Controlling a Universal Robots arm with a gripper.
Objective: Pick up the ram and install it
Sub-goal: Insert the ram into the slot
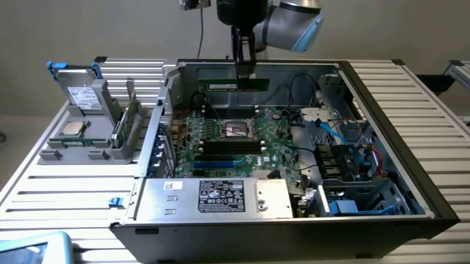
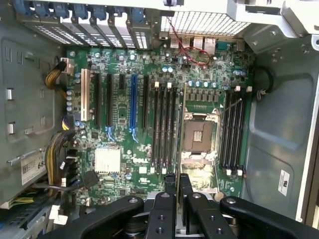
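The ram (image 1: 220, 84), a narrow green stick, hangs level above the far part of the open computer case, with my gripper (image 1: 245, 74) shut on its upper edge. In the wrist view the ram (image 2: 180, 124) appears edge-on as a thin line running out from between my gripper (image 2: 177, 185) fingers. It lies over the gap between a bank of black memory slots (image 2: 164, 127) and the processor socket (image 2: 198, 135). A second bank of slots (image 2: 232, 130) sits on the socket's other side. The ram is well above the green motherboard (image 1: 192, 157) and touches nothing else.
The case's metal walls (image 1: 367, 93) ring the board, with cables and drive cages (image 1: 345, 165) on the exterior view's right and a power supply (image 1: 220, 197) at the near side. A grey holder (image 1: 81, 148) outside the case on the exterior view's left carries a drive, a square chip (image 1: 72, 128) and another card.
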